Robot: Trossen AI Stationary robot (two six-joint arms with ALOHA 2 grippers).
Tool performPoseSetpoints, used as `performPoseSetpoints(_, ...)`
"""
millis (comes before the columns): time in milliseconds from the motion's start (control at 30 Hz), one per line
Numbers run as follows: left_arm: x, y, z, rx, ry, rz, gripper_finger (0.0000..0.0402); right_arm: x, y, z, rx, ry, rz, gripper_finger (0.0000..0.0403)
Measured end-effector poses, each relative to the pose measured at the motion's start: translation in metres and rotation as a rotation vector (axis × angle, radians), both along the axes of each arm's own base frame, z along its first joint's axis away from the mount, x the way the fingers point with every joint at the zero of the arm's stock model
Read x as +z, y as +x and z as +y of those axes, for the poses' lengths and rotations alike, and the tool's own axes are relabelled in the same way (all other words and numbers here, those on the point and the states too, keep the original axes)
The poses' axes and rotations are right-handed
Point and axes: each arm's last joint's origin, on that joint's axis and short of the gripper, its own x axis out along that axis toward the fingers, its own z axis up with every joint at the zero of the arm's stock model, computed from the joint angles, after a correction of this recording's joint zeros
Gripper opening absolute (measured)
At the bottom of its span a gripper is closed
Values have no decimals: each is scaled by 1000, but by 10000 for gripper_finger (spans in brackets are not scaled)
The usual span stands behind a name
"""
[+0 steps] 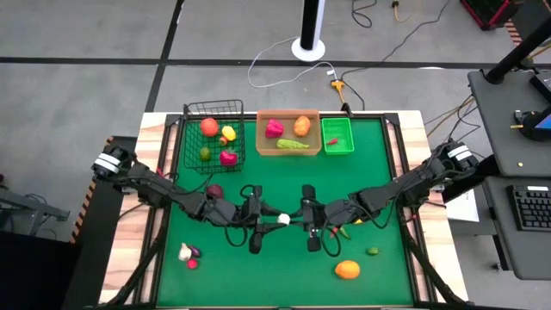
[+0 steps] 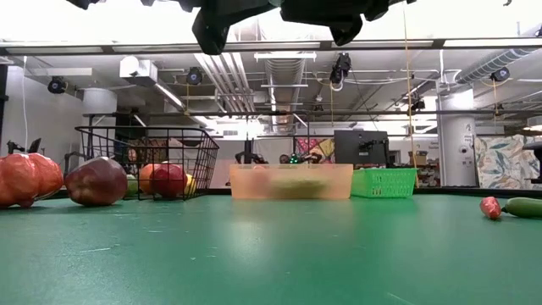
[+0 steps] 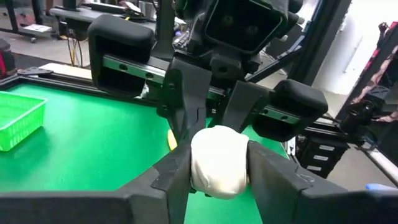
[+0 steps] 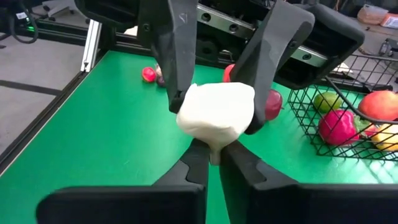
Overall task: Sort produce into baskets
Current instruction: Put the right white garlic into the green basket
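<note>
A white rounded produce piece (image 1: 283,219) is held up between my two grippers over the middle of the green table. My left gripper (image 3: 218,163) comes from the table's left and is opening to let go of it. My right gripper (image 4: 214,159) comes from the table's right, facing the left one, and is shut on a small nub of the same piece. The black wire basket (image 1: 213,133), the tan tray (image 1: 288,146) and the green bin (image 1: 337,138) stand in a row at the far edge, each with produce inside. My left gripper has the white piece's two rounded sides (image 3: 198,163) between its two fingers, which lie level and come from the table's left. The piece is lifted clear of the table. My right gripper pinches the narrow nub (image 4: 214,149) at the end of the piece that faces it, between its nearly closed fingertips (image 4: 198,158). Its fingers lie level and come from the table's right.
Loose on the table: an orange piece (image 1: 347,269) and a small green one (image 1: 372,251) near right, small chillies (image 1: 344,231) under the right arm, a dark red fruit (image 1: 214,191) by the left arm, and small white, purple and red pieces (image 1: 188,254) near left.
</note>
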Motion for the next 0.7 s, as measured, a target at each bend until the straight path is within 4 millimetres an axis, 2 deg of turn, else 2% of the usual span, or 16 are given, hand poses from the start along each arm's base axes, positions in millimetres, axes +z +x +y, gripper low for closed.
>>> performPoseSetpoints(233, -3, -1, 1, 5, 15, 36, 175, 2, -2, -1, -3, 15, 3, 18)
performPoseSetpoints(400, -6, -2, 1, 8, 31, 76, 190, 6, -7, -6, -30, 47, 34, 18)
performPoseSetpoints(533, -9, -5, 3, 8, 50, 125, 191, 14, -11, -25, -133, 111, 152, 18)
performPoseSetpoints(700, -12, -10, 5, 17, 47, 205, 191, 28, -14, -53, -299, 146, 380, 18)
